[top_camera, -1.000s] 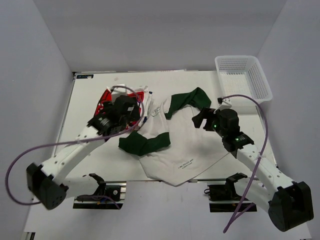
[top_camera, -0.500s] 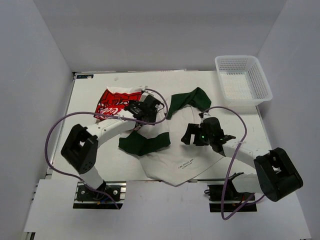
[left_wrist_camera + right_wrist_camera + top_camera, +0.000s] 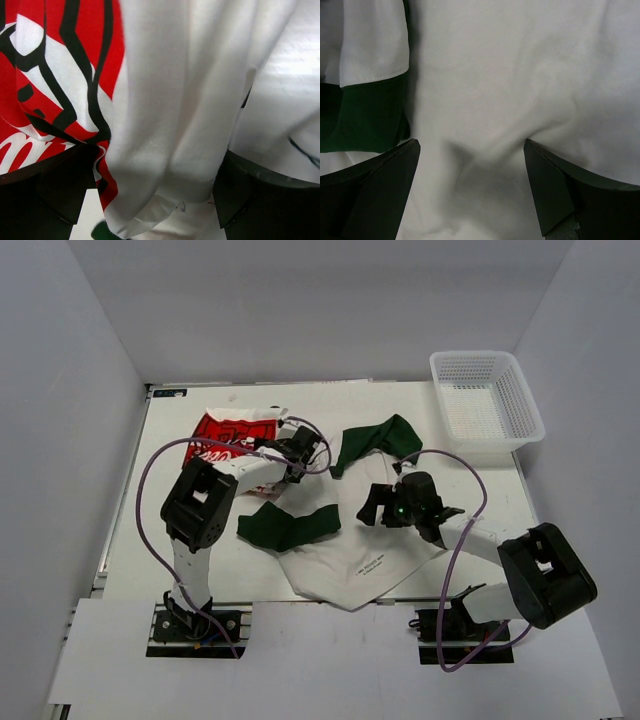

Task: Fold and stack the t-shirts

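The white tee with dark green sleeves (image 3: 350,560) lies spread out mid-table, one sleeve (image 3: 290,525) at its left and one (image 3: 375,438) at the far side. The folded stack, topped by a white tee with red print (image 3: 225,432), lies at the far left. My left gripper (image 3: 298,452) is open at the stack's right edge; in the left wrist view it (image 3: 160,155) straddles a white fold, with the red print (image 3: 55,65) to the left. My right gripper (image 3: 378,505) is open and low on the tee's body; in the right wrist view it (image 3: 471,145) has puckered white cloth between its jaws and a green sleeve (image 3: 360,117) to the left.
A white plastic mesh basket (image 3: 487,400) stands at the far right corner. The table's (image 3: 180,530) white top shows to the left of the tee. Grey walls enclose the table on three sides.
My left gripper came down at the red-print stack's right edge by the tee's collar. My right gripper moved left and down onto the tee's body. The tee's hem shifted.
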You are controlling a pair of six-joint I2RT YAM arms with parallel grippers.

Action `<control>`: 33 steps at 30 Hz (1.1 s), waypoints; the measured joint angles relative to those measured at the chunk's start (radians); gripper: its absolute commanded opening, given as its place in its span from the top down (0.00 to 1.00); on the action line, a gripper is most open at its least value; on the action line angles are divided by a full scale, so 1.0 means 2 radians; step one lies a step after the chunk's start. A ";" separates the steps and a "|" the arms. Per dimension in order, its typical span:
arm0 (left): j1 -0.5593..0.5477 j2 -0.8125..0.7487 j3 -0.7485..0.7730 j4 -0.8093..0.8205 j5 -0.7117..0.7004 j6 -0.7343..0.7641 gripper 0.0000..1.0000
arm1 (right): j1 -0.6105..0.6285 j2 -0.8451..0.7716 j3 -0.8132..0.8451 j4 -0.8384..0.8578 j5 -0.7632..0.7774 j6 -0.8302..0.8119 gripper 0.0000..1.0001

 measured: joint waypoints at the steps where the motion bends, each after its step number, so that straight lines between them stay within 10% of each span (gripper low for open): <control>1: 0.013 0.002 0.003 0.006 0.002 0.002 0.00 | 0.000 0.002 0.001 0.000 0.000 0.000 0.10; 24: 0.194 0.099 0.073 0.257 0.084 0.257 0.08 | 0.000 0.062 0.069 -0.032 0.003 -0.002 0.10; 33: 0.211 0.075 0.130 0.192 0.126 0.247 0.00 | 0.002 0.062 0.071 -0.036 0.006 -0.003 0.10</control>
